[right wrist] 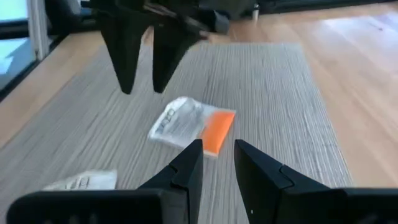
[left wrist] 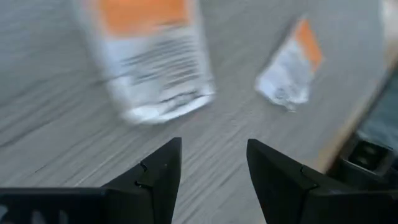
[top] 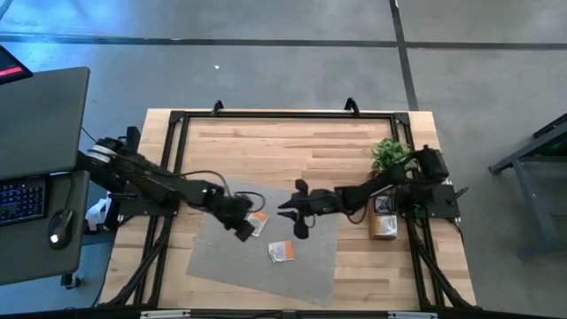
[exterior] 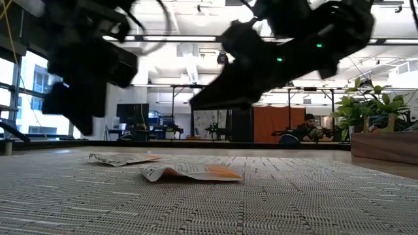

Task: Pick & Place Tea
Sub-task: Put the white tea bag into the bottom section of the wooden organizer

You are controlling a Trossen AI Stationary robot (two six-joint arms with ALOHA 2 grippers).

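Note:
Two white-and-orange tea sachets lie flat on the grey mat (top: 230,257): one (top: 258,221) (right wrist: 193,124) between the two grippers, the other (top: 283,252) (right wrist: 81,180) nearer the table's front edge. My left gripper (top: 244,232) (left wrist: 211,168) hovers open, slanting down, just left of the first sachet (left wrist: 155,62), with nothing between its fingers. My right gripper (top: 292,213) (right wrist: 217,155) reaches in from the right, open and holding nothing, its tips just short of the same sachet. In the low view both sachets (exterior: 192,172) (exterior: 124,158) lie under the arms.
A small green potted plant (top: 390,155) stands at the table's right, with a narrow brown wooden tray (top: 383,226) in front of it, close to the right arm. Bare wood lies beyond the mat's far edge. A desk with a keyboard (top: 22,199) stands left of the table.

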